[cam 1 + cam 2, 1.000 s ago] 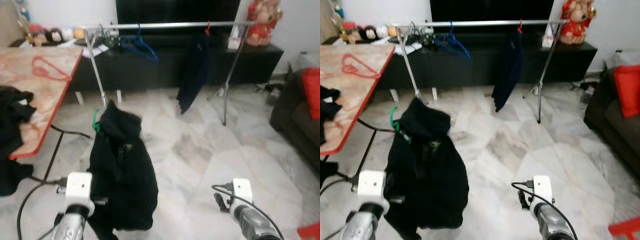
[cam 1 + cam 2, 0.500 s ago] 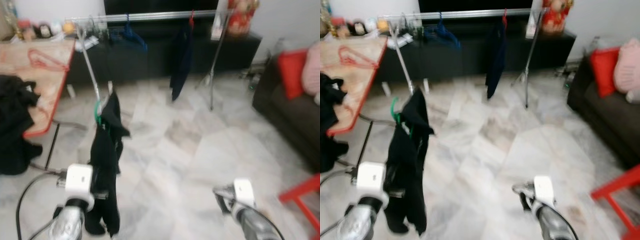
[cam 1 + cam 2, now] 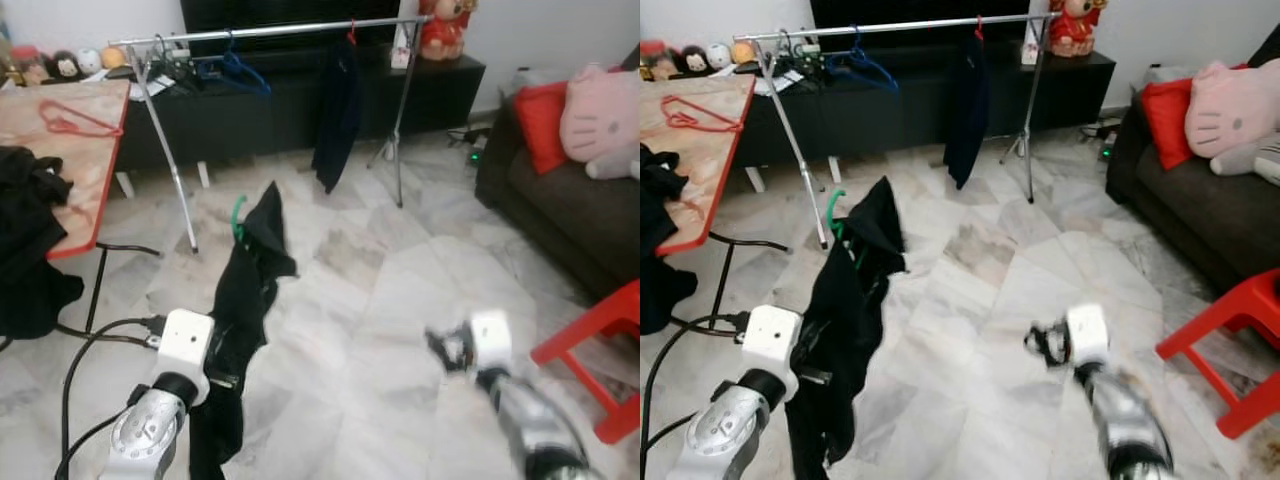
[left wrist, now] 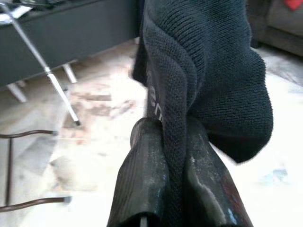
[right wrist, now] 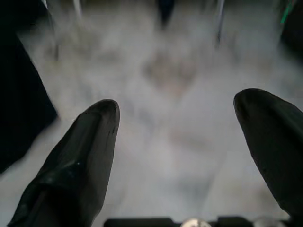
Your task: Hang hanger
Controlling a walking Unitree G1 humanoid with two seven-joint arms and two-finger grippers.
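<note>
A black knit garment (image 3: 245, 300) hangs on a green hanger whose hook (image 3: 238, 212) pokes out at its top, low above the marble floor. My left gripper (image 4: 171, 130) is shut on a fold of this garment (image 4: 203, 71); the hanger's body is hidden inside the cloth. A silver clothes rail (image 3: 270, 30) stands at the far side of the room, well beyond the garment. My right gripper (image 3: 445, 350) hovers over bare floor on the right. Its fingers (image 5: 80, 161) stand wide open, nothing between them.
On the rail hang a blue hanger (image 3: 235, 75) and a dark garment (image 3: 335, 110). A red-edged table (image 3: 100, 150) at left carries a red hanger (image 3: 70, 120) and black clothes (image 3: 25, 200). A dark sofa (image 3: 560, 210) and red stool (image 3: 600, 350) stand right.
The camera has turned, bringing the sofa and stool into view. The garment has swung from broadside to a narrow edge-on drape. My right gripper has risen and moved outward.
</note>
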